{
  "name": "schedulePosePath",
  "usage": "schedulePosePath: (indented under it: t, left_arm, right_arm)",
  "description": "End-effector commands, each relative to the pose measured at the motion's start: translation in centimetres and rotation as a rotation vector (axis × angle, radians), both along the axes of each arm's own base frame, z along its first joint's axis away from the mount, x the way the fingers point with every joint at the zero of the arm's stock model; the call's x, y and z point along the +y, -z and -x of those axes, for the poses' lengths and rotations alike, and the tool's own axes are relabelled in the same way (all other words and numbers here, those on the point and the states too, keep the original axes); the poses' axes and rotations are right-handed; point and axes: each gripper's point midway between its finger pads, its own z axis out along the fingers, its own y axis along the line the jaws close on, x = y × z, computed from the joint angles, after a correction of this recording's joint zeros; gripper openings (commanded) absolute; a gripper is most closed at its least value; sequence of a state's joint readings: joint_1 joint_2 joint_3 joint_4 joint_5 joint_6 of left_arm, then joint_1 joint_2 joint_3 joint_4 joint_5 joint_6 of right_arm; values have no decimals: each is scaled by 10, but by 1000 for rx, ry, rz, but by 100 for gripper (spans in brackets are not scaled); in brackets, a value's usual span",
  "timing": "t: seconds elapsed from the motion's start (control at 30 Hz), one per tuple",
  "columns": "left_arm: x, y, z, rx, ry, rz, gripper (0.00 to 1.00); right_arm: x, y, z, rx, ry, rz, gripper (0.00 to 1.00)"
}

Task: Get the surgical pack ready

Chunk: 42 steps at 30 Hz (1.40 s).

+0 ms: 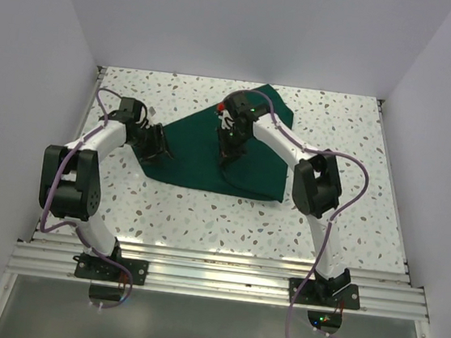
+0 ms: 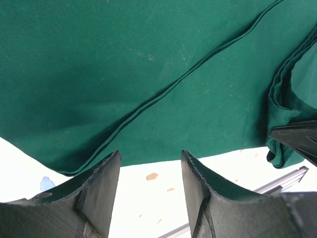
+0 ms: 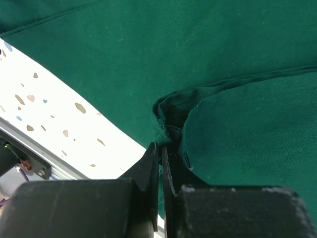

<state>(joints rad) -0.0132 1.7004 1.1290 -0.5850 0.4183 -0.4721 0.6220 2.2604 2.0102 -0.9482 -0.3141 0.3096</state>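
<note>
Cloth, dark green, lies spread a little above the middle of the overhead view on the speckled table, roughly a triangle with one corner toward the upper right. It looks soft, light and limp, likely to sag and slide on the smooth top rather than hold a shape. An edge, a corner or a raised fold is therefore the sensible place to take hold. A flat pinch on the open middle would probably gather only one layer. No tray, scissors or gauze shows in any view.

The right claw stands on the cloth near the centre of the overhead view. Its own camera shows what the overhead cannot: at lower centre the two fingers are together, clamped on a puckered fold of the cloth, with bare table at the left of that frame.

The left claw sits at the cloth's left edge. From above its opening is hard to read. Its wrist camera shows the fingers apart with nothing between them, white table in the gap, and the cloth's near edge just beyond the tips. That view also catches a layered edge line running diagonally from lower left to upper right. At the right margin a dark tip, seemingly of the right claw, rests against bunched layers.
</note>
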Motion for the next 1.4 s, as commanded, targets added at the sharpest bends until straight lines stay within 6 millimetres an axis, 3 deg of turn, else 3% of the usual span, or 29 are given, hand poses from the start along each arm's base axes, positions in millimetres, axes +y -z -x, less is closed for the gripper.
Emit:
schedulePosePath:
  t: [0.0, 0.23, 0.43, 0.53, 0.67, 0.83, 0.93, 1.07, 1.17, 1.37]
  left_arm:
    - [1, -11, -5, -44, -15, 10, 56]
    - [1, -18, -7, -70, -7, 11, 59]
    - [0, -23, -6, -80, -3, 13, 61]
    - [0, -25, -6, -84, 0, 17, 62]
    - [-3, -32, -8, -102, 7, 30, 67]
    - [-10, -40, -10, -125, 26, 74, 69]
    - [-27, -43, -9, -126, 75, 145, 76]
    - [-69, -54, -9, -149, 170, 239, 86]
    - [-97, -52, -5, -126, 210, 314, 86]
    - [-123, -34, -8, -71, 234, 351, 85]
  right_arm:
    - [22, -22, -1, -43, -55, -91, 0]
    - [18, 3, -2, -22, -63, -43, 0]
    - [21, 5, -1, -2, -60, -55, 3]
    - [22, 3, -1, 2, -60, -61, 17]
    - [25, -18, 0, -8, -62, -90, 39]
    - [16, -52, -5, -57, -29, -101, 51]
    - [2, -65, -7, -61, -7, -100, 61]
    - [-19, -88, -10, -60, 46, -148, 65]
    - [-42, -107, -17, -69, 107, -199, 68]
    - [-72, -113, -10, -56, 136, -199, 73]
